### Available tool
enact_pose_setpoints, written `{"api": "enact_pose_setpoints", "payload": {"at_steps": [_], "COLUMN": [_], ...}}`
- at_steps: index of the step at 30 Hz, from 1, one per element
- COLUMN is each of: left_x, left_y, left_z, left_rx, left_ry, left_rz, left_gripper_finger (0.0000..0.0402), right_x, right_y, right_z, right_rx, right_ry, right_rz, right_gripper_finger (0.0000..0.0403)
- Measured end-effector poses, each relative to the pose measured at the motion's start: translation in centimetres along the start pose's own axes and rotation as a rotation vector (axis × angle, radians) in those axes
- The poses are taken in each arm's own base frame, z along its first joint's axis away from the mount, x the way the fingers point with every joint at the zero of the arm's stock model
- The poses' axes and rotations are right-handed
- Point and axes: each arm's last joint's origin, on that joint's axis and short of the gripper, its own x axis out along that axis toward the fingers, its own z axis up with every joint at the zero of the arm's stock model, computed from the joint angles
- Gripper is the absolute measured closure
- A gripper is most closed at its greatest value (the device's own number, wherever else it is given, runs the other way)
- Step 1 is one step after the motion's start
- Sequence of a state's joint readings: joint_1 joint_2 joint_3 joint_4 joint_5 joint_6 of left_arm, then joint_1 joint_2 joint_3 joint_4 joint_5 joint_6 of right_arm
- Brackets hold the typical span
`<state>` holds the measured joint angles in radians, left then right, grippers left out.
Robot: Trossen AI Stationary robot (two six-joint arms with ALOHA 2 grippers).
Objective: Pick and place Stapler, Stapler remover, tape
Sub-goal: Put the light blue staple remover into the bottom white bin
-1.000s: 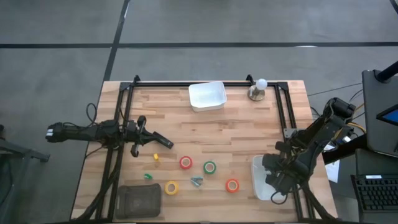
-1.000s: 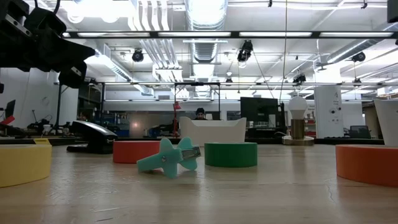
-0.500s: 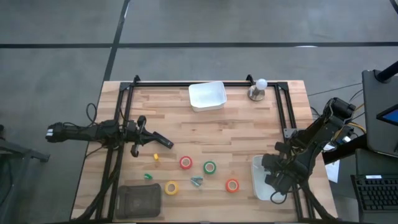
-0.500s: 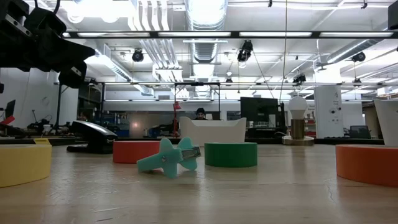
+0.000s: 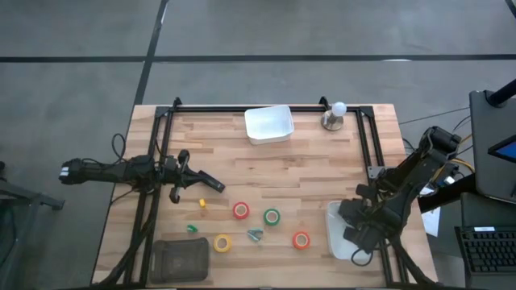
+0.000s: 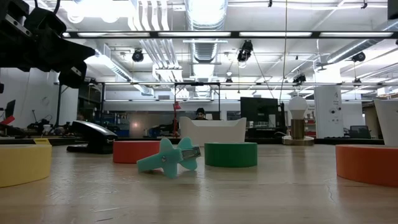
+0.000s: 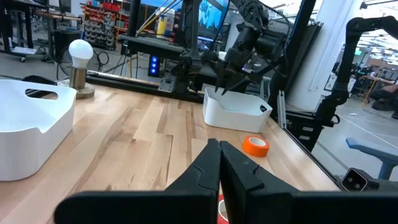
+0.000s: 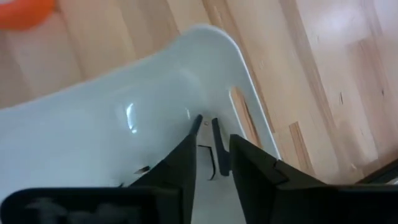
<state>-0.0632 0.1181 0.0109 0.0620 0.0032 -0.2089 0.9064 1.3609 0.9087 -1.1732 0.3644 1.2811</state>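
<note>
The black stapler lies flat on the wood, and in the low view the stapler shows behind the tapes. My left gripper hangs shut above the table just left of it. Four tape rolls lie flat: yellow, red, green and a second red. The teal staple remover lies among them, also seen in the low view. My right gripper reaches down into the white bin at the right edge, narrowly open and holding nothing.
A second white bin and a bulb on a stand sit at the far edge. A dark grey box stands at the near left corner. Small yellow and green bits lie near it. Black frame rails border the table.
</note>
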Motion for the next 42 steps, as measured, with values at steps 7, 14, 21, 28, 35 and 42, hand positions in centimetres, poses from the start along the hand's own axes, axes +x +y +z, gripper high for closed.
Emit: {"api": "enact_pose_setpoints", "payload": {"at_steps": [7,14,21,28,35,42], "left_x": [0.0,0.0,0.0,0.0,0.0,0.0], "left_y": [0.0,0.0,0.0,0.0,0.0,0.0], "left_z": [0.0,0.0,0.0,0.0,0.0,0.0], "left_rx": [0.0,0.0,0.0,0.0,0.0,0.0], "left_ry": [0.0,0.0,0.0,0.0,0.001,0.002], "left_rz": [0.0,0.0,0.0,0.0,0.0,0.001], "left_gripper_finger": [0.0394,0.0394,0.0394,0.0394,0.0394,0.0394], "right_x": [-2.8,-4.0,-2.9,-2.1,0.4,4.3], "right_y": [0.5,1.6,3.4,4.6,5.1,6.4], "right_z": [1.6,3.0,5.5,9.2,12.6,15.7], "right_rx": [-0.018,-0.057,-0.078,-0.064,0.026,0.055], "right_ry": [-0.122,-0.273,-0.356,-0.523,-0.531,-0.504], "right_rz": [0.028,0.069,0.153,0.213,0.258,0.361], "right_gripper_finger": [0.0298,0.0305,0.0298,0.0307,0.0321,0.0299]}}
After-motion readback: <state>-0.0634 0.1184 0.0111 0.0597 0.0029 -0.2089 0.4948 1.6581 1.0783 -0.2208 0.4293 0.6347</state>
